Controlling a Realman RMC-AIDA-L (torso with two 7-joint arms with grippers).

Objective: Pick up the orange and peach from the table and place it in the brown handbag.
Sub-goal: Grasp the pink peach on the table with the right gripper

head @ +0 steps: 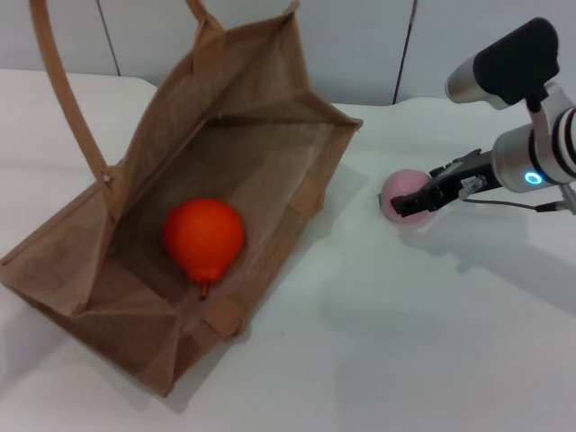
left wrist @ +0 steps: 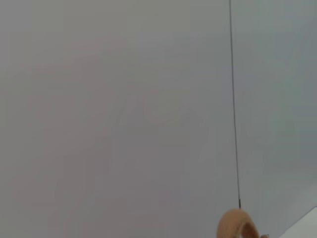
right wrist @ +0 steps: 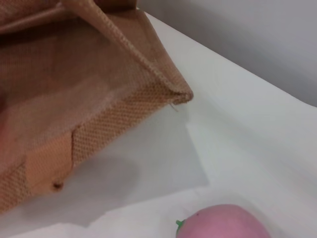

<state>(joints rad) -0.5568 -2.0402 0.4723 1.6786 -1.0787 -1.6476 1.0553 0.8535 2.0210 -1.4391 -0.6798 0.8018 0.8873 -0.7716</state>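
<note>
The brown handbag (head: 225, 171) lies open on the white table (head: 405, 342), its mouth wide, and one corner of it also shows in the right wrist view (right wrist: 148, 94). The orange (head: 203, 236) rests inside the bag on its floor. The peach (head: 399, 191) sits on the table to the right of the bag; its top shows in the right wrist view (right wrist: 223, 223). My right gripper (head: 423, 191) is at the peach, open, with one dark finger crossing its near side. My left gripper is out of view.
One long bag handle (head: 63, 81) rises out of the top of the head view at the left. A handle loop (left wrist: 237, 225) shows in the left wrist view against a grey wall. Bare tabletop lies in front of the bag and the peach.
</note>
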